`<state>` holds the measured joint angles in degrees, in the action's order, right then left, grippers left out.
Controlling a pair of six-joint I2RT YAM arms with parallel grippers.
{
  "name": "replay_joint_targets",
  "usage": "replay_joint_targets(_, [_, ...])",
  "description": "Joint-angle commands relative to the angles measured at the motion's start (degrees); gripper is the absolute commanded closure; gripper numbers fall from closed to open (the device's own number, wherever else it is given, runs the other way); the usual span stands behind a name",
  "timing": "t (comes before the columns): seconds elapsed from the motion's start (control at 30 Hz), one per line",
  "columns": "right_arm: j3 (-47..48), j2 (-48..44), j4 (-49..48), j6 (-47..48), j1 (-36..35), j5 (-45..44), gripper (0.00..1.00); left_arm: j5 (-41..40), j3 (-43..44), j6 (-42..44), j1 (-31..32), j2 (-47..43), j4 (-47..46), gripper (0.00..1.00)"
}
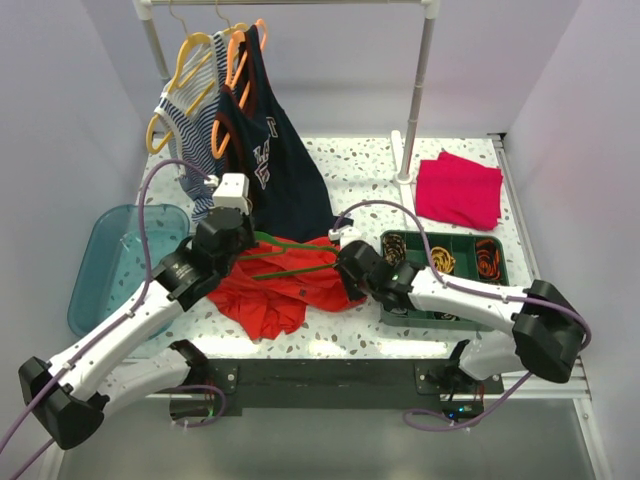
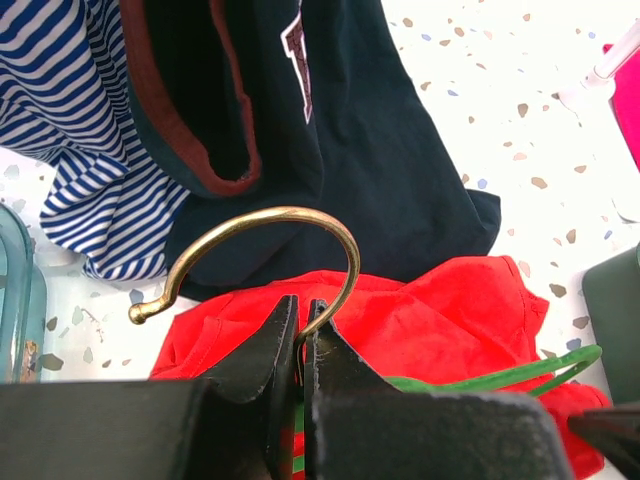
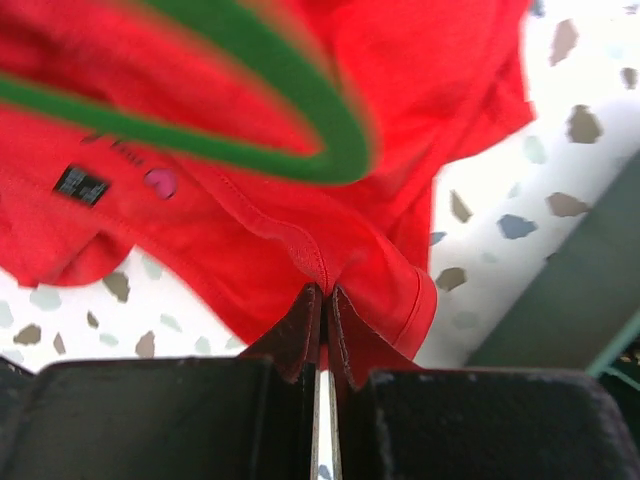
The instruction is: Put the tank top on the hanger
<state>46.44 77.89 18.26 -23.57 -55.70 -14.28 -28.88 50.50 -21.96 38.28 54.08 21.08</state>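
Note:
The red-orange tank top (image 1: pixel 272 290) lies crumpled on the table between the arms. The green hanger (image 1: pixel 290 257) lies over it. My left gripper (image 2: pixel 300 308) is shut on the hanger's brass hook (image 2: pixel 262 232) at its stem; the green bar (image 2: pixel 500 375) runs off to the right over the red fabric (image 2: pixel 440 310). My right gripper (image 3: pixel 326 293) is shut on a seam edge of the tank top (image 3: pixel 240 220), lifting it just off the table, with the blurred green hanger end (image 3: pixel 300 120) close above it. In the top view the right gripper (image 1: pixel 347 268) is at the top's right edge.
A navy lettered tank top (image 1: pixel 275 160) and a striped garment (image 1: pixel 190 120) hang on orange and yellow hangers from the rack behind. A teal bin (image 1: pixel 105 265) stands left, a green tray (image 1: pixel 445 262) right, and folded magenta cloth (image 1: pixel 458 190) at back right beside the rack post (image 1: pixel 415 110).

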Motion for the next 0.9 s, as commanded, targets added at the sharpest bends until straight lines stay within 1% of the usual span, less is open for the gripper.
replay_joint_targets(0.0, [3.8,-0.1,1.1,-1.1,2.5,4.0,1.00,-1.7,1.9,0.4,-0.2,-2.1,-1.3,1.00])
replay_joint_targets(0.13, [5.2,0.8,2.0,-1.4,4.4,4.8,1.00,-1.9,1.5,1.1,-0.3,-3.4,-1.5,1.00])
replay_joint_targets(0.23, [5.8,0.6,2.0,-1.9,8.1,6.7,1.00,-1.3,1.0,1.5,-0.2,-4.2,-1.1,1.00])
replay_joint_targets(0.33, [7.5,1.0,2.7,-2.0,9.6,7.3,1.00,-0.9,0.0,1.5,-0.2,-5.2,-1.6,1.00])
replay_joint_targets(0.63, [13.2,1.7,5.0,-2.7,11.1,7.0,1.00,0.8,-1.4,2.4,-0.2,-5.6,-2.1,1.00])
replay_joint_targets(0.87, [15.6,-0.2,7.0,-3.1,11.1,8.0,1.00,1.1,-2.0,1.7,-0.2,-4.7,-3.6,1.00])
